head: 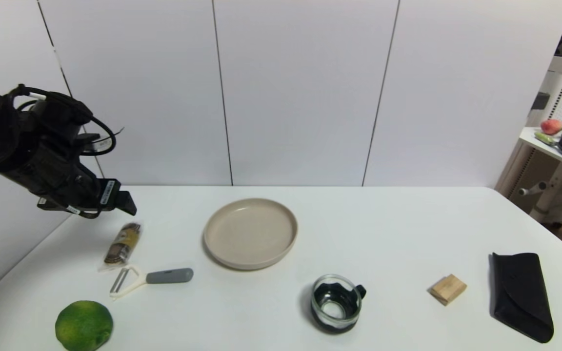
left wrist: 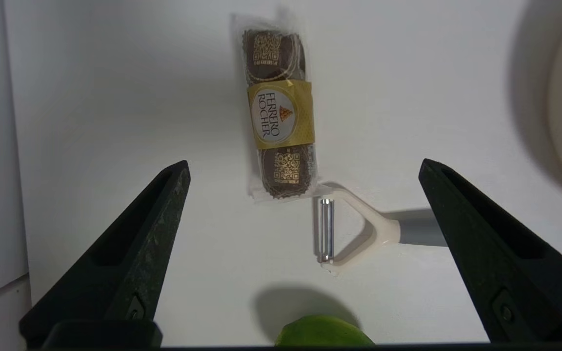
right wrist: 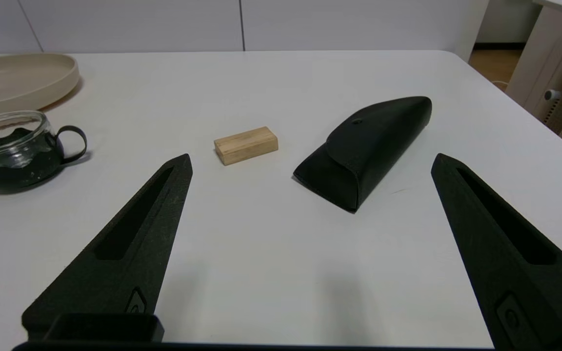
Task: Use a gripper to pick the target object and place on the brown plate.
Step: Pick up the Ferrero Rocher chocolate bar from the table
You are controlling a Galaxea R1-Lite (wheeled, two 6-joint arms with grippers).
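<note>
Left gripper (head: 127, 202): it hangs above the worktop (head: 383, 229) at the left edge, jaws spread wide and holding nothing; the left wrist view shows both black fingers (left wrist: 134, 253) well apart with the peeler's head and the packet's near end showing between them.

Target packet (head: 123, 243): it lies flat on the worktop just below and in front of that gripper, at about 9 o'clock from the brown plate (head: 250, 232) and apart from it.

Long axis: in the left wrist view the packet (left wrist: 279, 114) runs lengthwise away from the camera, roughly between the 2 fingers' lines, so the jaws stand across its narrow width (a favourable setting for a pinch at the gold label, by this judgement).

Offset: most of the packet sits ahead of the fingertips, not yet between them; the arm would likely need to reach forward and descend.

Neighbour: the white peeler (head: 150, 279) has its head just beside the packet's near end, at about 5 o'clock from it; a low grasp could catch it.

Nearer arm: the left, clearly.

Right gripper (right wrist: 310, 161): idle above the right part of the worktop, jaws apart, looking at the wooden block (right wrist: 246, 145) and the black pouch (right wrist: 366, 146).
</note>
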